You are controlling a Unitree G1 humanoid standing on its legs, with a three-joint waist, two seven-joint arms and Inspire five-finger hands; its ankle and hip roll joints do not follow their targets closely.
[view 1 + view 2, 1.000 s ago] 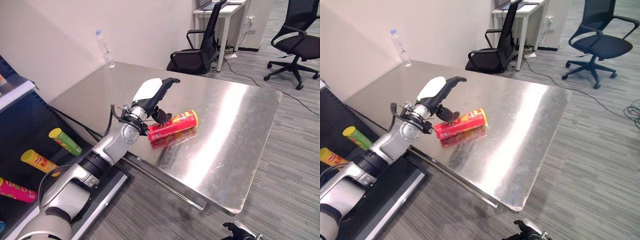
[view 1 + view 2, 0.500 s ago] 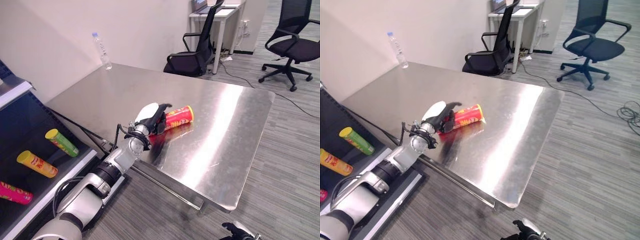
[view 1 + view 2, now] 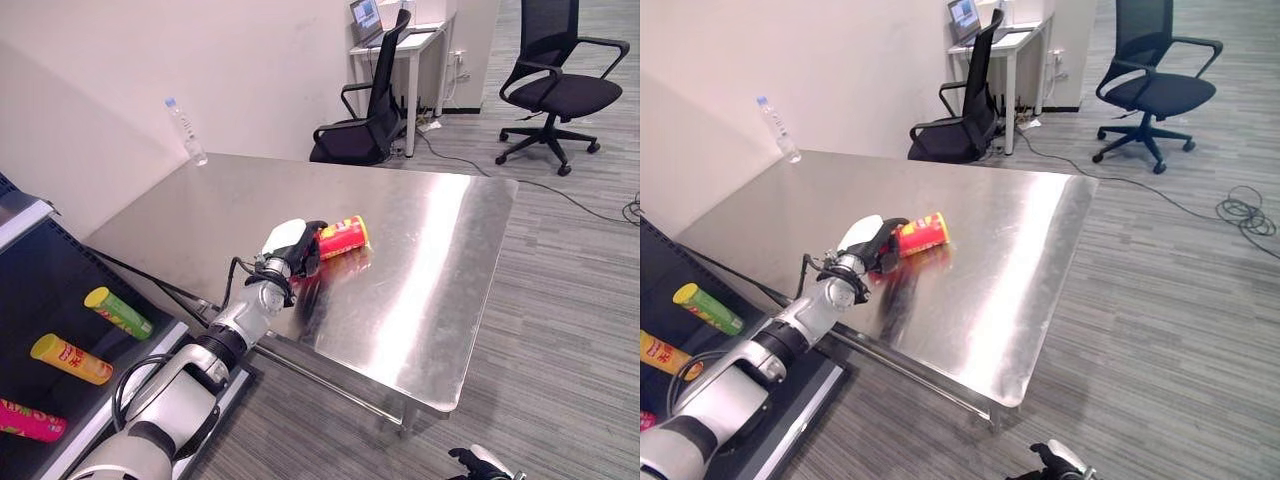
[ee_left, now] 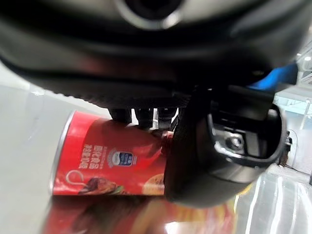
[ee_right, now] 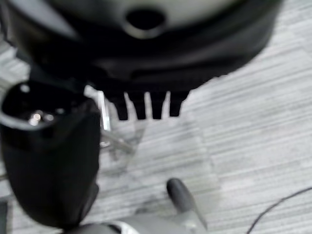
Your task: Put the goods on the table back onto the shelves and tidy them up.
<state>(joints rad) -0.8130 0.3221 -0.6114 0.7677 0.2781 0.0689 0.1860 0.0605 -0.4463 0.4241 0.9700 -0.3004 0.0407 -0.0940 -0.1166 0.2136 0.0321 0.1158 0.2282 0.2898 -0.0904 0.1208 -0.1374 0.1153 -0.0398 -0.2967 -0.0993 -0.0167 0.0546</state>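
A red cylindrical snack can [image 3: 345,237] lies on its side near the middle of the steel table [image 3: 440,270]. My left hand [image 3: 290,248] reaches in from the near left edge and covers the can's near end. In the left wrist view its fingers, still spread, rest against the top of the can [image 4: 105,163] and the thumb [image 4: 214,146] is beside it. My right hand [image 3: 480,466] hangs low beside the table over the floor; its fingers [image 5: 146,105] look relaxed and hold nothing.
A dark shelf unit at the left holds a green can [image 3: 118,311], a yellow can [image 3: 70,358] and a pink can [image 3: 30,420]. A water bottle [image 3: 186,132] stands at the table's far corner. Black office chairs [image 3: 555,85] and a desk stand beyond.
The camera has shifted. My left hand has come down from above the red can onto its near end, and its fingers are still spread and do not yet wrap it.
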